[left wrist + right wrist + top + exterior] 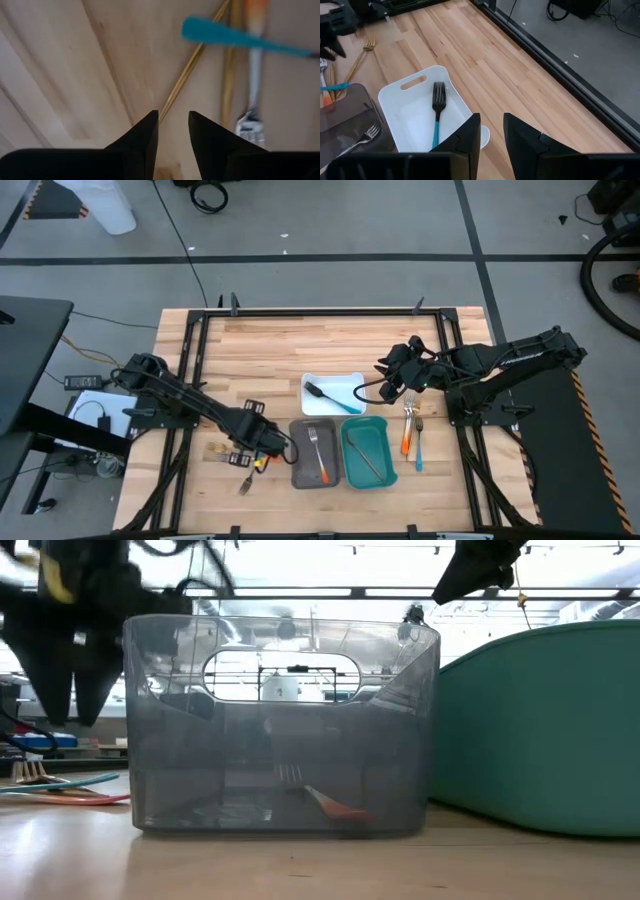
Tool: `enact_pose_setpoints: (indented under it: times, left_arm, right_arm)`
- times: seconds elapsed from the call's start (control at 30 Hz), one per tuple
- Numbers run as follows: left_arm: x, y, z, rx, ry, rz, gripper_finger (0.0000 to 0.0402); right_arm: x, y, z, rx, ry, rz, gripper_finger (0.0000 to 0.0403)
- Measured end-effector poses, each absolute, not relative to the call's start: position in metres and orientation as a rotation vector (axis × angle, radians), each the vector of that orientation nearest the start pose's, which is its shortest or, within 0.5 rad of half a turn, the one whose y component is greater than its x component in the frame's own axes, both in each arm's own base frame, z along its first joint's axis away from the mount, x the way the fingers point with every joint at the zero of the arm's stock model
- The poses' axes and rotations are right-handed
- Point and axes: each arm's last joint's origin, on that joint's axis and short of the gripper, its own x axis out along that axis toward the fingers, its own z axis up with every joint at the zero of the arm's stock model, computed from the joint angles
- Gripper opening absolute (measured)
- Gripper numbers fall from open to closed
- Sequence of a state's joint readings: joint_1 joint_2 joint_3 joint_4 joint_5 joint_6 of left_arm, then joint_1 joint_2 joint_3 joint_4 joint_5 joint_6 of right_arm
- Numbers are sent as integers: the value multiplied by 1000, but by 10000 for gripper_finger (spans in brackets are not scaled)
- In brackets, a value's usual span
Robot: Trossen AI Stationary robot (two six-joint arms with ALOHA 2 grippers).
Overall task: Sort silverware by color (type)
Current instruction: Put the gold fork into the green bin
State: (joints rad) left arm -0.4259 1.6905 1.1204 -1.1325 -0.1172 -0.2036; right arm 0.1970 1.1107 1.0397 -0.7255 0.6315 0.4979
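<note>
On the wooden table (270, 340), seen from above, three trays cluster near centre: white tray (333, 393) at 12 o'clock of the group, grey tray (313, 454) at 7 o'clock, teal tray (368, 453) at 5 o'clock. Left arm reaches in from 9 o'clock; left gripper (258, 459) sits low over the boards just at 9 o'clock of the grey tray, its fingers (145, 132) a narrow gap apart, holding nothing, above a loose cluster of gold, teal and orange pieces (235, 60). Right arm enters from 3 o'clock; right gripper (392, 380) hovers at the 3 o'clock edge of the white tray, fingers a narrow gap apart, empty. Silverware placement: black-tined teal-handled fork (437, 107) lies in the white tray; orange-handled fork (318, 452) in the grey tray; a gold piece (368, 458) in the teal tray. An orange-handled fork (407, 426) and a blue-handled fork (419, 444) lie side by side on the table, at 3 o'clock of the teal tray. A teal-handled fork (246, 483) lies at 6 o'clock of the left gripper.
</note>
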Motion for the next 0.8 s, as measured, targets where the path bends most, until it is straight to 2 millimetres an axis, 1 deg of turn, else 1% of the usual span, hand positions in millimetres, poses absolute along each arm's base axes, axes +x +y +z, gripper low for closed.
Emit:
enact_pose_setpoints:
  times: [0.2,0.37,0.53,0.7,0.8]
  left_arm:
    - [240,-104,165,372,1710,-102,117]
    - [230,-100,151,421,1742,-142,117]
    - [226,-97,141,446,1736,-175,116]
    - [223,-92,132,422,1740,-191,116]
    - [223,-88,131,402,1745,-214,105]
  right_arm:
    - [214,25,317,144,608,-577,95]
    - [214,25,317,142,609,-576,95]
    - [215,25,318,145,603,-575,95]
    - [215,25,318,146,603,-575,95]
    - [215,25,318,146,603,-575,95]
